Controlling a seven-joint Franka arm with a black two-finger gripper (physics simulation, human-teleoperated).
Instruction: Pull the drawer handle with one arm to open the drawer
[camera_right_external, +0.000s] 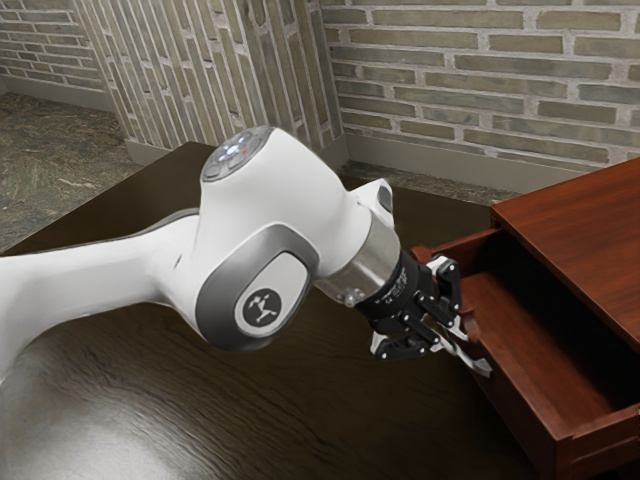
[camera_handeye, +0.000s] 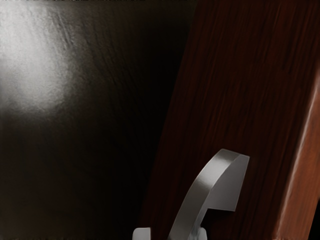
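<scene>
Observed claw (camera_right_external: 450, 340) pinching the silver drawer handle (camera_right_external: 476, 359) from two sides, right at the drawer front. Noted drawer (camera_right_external: 525, 355) standing partly pulled out of the red-brown cabinet (camera_right_external: 580, 230) on the dark tabletop (camera_right_external: 300, 420), at the exterior view's right.

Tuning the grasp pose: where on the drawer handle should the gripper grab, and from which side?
Grip the handle mid-span, where the silver arch stands off the drawer front. Approach head-on from the table side, where the gripper is now, pinching across the flat band's narrow width; the gap behind gives clearance.
</scene>
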